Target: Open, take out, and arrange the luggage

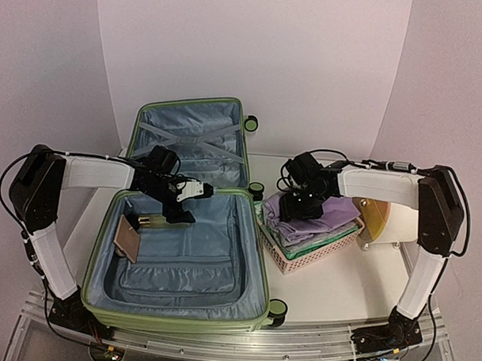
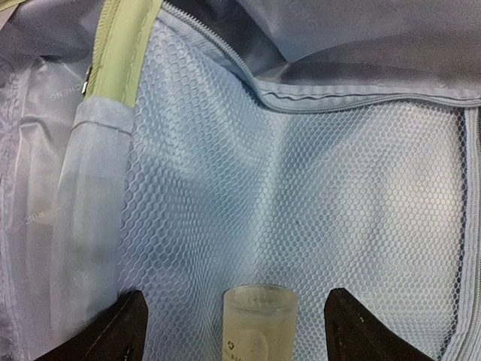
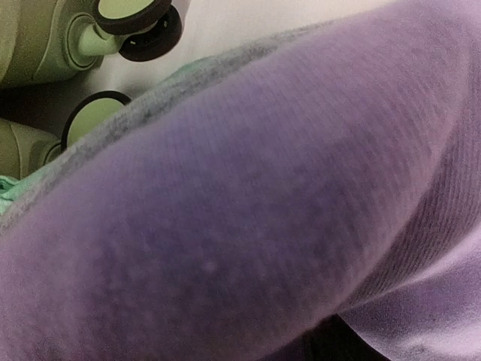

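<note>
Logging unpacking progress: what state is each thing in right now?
luggage: open wide.
left gripper: jaws open.
small bottle: inside the luggage, between the left jaws, ungripped.
brown flat item: leaning on edge inside the luggage.
pink basket: full, purple clothes on top.
right gripper: down on the purple clothes, jaws hidden.

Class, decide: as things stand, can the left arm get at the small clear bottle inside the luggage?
Probably yes. The bottle sits between the left tool's open fingers, with gaps on either side, only the mesh lining behind it and nothing in between.
</note>
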Controlling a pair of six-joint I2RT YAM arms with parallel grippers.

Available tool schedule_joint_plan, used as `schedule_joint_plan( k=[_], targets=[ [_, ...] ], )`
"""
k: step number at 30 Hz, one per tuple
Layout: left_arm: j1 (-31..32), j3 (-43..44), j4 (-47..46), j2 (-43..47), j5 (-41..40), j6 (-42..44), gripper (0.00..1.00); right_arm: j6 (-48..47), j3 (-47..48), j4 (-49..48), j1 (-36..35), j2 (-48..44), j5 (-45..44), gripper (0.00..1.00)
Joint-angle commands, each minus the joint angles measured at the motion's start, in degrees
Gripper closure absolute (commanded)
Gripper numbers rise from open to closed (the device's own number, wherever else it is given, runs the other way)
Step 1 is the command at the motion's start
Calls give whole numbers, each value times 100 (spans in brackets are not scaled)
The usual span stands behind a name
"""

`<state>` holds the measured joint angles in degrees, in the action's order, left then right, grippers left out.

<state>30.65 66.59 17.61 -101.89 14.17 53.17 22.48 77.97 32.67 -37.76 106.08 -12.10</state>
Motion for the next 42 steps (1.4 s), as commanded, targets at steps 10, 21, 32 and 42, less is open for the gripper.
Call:
schedule_joint_plan(
  k=[10,21,32,42],
  targets=[
    [-945,1281,-1127,-939,-782,450,22,-185,819,-613,843,1369,-384,35],
    [-1743,1020,-1276,-1109,-1087,830,22,-812,2317,-759,1435,2426,9,35],
    [-2124,859,-1327,-1053,-1117,1020,22,-3175,3596,-826,1683,2988,1009,35],
    [-2139,900,-1044,-896,-785,646,22,-4309,3287,-823,1312,2002,689,33]
  ],
)
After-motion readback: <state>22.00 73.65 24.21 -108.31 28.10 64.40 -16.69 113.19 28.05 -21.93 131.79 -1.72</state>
